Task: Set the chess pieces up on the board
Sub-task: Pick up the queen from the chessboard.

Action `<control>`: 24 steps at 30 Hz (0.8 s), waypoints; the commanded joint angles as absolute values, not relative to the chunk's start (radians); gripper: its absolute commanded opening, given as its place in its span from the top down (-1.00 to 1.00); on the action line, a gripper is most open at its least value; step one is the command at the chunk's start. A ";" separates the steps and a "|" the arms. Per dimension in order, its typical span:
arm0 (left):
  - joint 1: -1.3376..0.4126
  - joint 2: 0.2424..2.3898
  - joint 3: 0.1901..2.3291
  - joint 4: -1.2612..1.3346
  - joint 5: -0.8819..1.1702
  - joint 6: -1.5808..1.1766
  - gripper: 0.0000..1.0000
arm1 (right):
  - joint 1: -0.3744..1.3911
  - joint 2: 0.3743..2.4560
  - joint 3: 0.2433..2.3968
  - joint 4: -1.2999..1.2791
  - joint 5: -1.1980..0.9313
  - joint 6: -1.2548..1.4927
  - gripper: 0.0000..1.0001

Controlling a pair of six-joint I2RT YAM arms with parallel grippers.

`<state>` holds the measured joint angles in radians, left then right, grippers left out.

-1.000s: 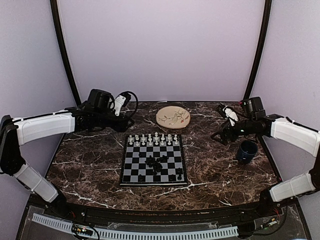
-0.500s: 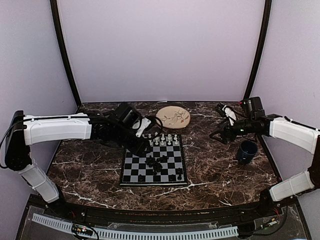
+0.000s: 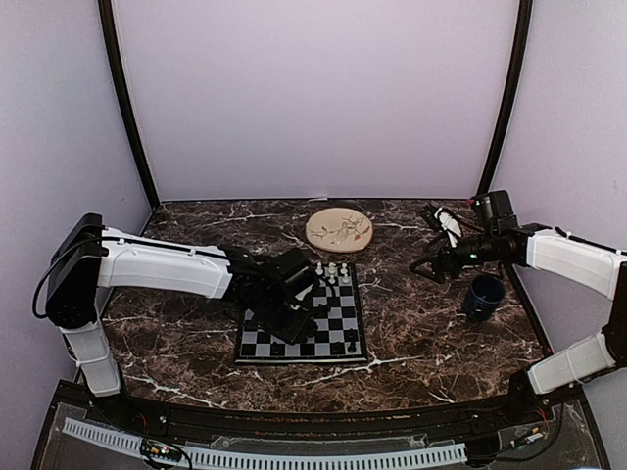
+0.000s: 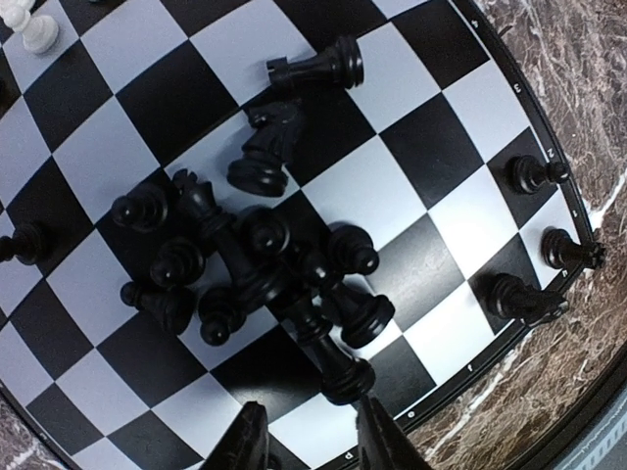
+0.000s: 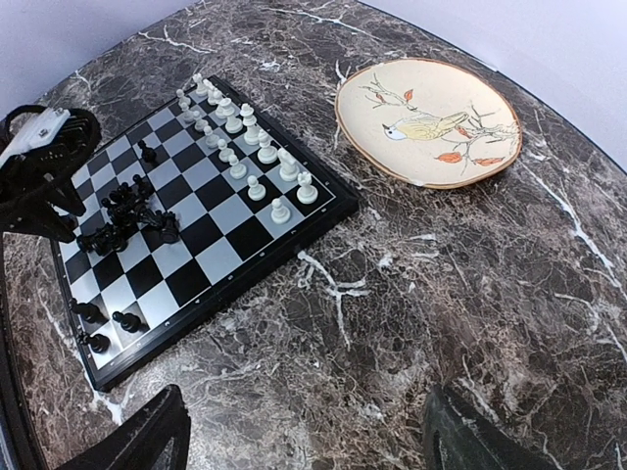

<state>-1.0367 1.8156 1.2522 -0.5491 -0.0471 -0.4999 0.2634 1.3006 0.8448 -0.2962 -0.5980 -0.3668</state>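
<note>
Jaws gape on left gripper [image 4: 310, 436], above heaped chess pieces [image 4: 257, 262], and right gripper [image 5: 304, 426]

The white-and-black left arm [image 3: 157, 266] reaches from its base toward the centre with its wrist bent downward. Its black two-finger left claw [image 4: 312, 443] points down, fingers a narrow gap apart, nothing between them. The white-and-black right arm [image 3: 568, 257] stretches inward, held low. Its black right claw [image 5: 304, 436] is spread wide and empty.
</note>
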 commanded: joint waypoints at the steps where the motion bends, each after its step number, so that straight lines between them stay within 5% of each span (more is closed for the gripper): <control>1: -1.040 1.823 1.291 -0.592 -0.056 -0.544 0.32 | 0.261 1.300 0.865 -0.293 -0.617 -0.382 -0.62; 24: -1.057 1.920 1.357 -0.647 -0.034 -0.539 0.23 | 0.262 1.341 0.885 -0.335 -0.648 -0.405 -0.59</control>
<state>-1.0519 1.9171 1.3384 -0.5854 -0.0216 -0.5362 0.2634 1.3296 0.8551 -0.3302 -0.6224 -0.3912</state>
